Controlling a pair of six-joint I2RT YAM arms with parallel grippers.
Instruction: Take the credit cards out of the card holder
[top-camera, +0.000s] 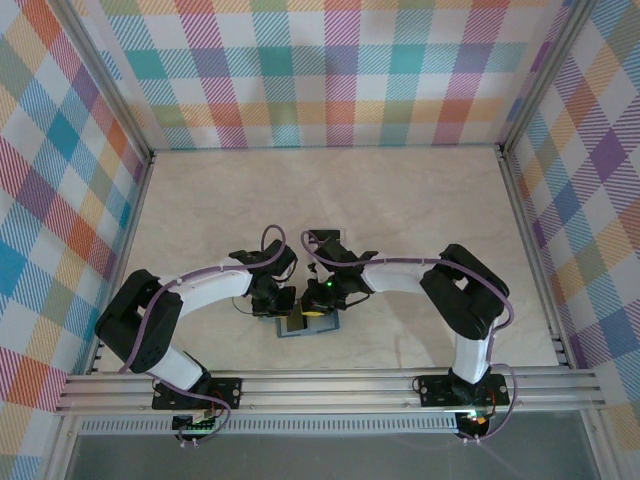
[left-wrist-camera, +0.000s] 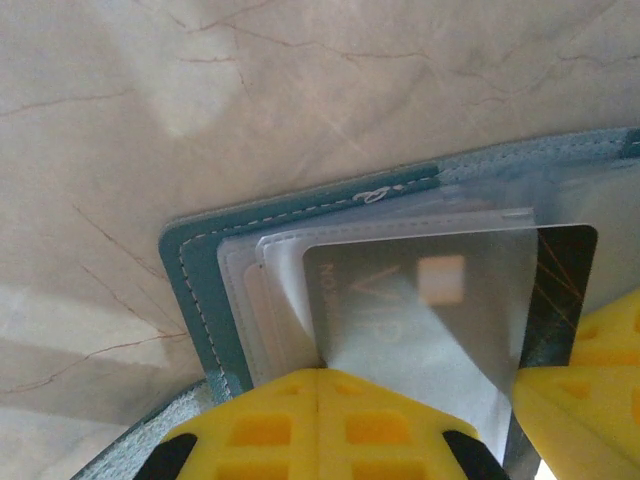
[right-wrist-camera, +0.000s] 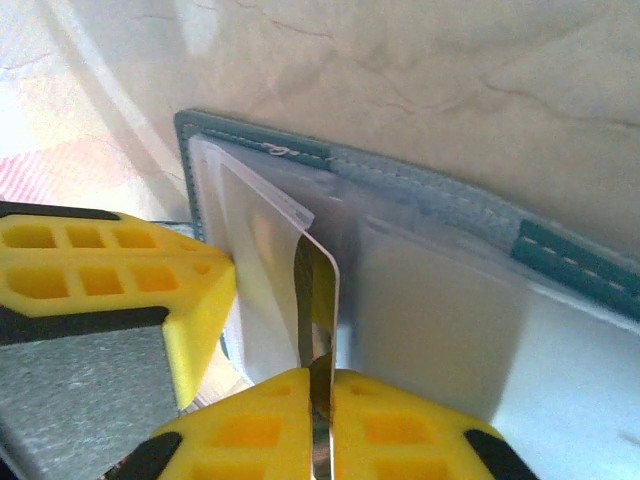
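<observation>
The card holder (left-wrist-camera: 195, 290) lies open on the table, teal with clear inner pockets, and shows small between the arms (top-camera: 306, 328). One of the credit cards (left-wrist-camera: 430, 300), black but greyish where the pocket covers it, sticks partway out of a pocket. My right gripper (right-wrist-camera: 322, 375) is closing on this card (right-wrist-camera: 318, 290), which stands edge-on between its yellow fingers. My left gripper (left-wrist-camera: 318, 375) is shut with nothing between its tips, which rest against the holder's pockets just left of the card. The two grippers almost touch (top-camera: 285, 303) (top-camera: 320, 306).
The beige marbled table top (top-camera: 400, 200) stretches away behind the arms. Plaid walls (top-camera: 330, 70) close it in at the back and both sides. An aluminium rail (top-camera: 330, 385) runs along the near edge, close to the holder.
</observation>
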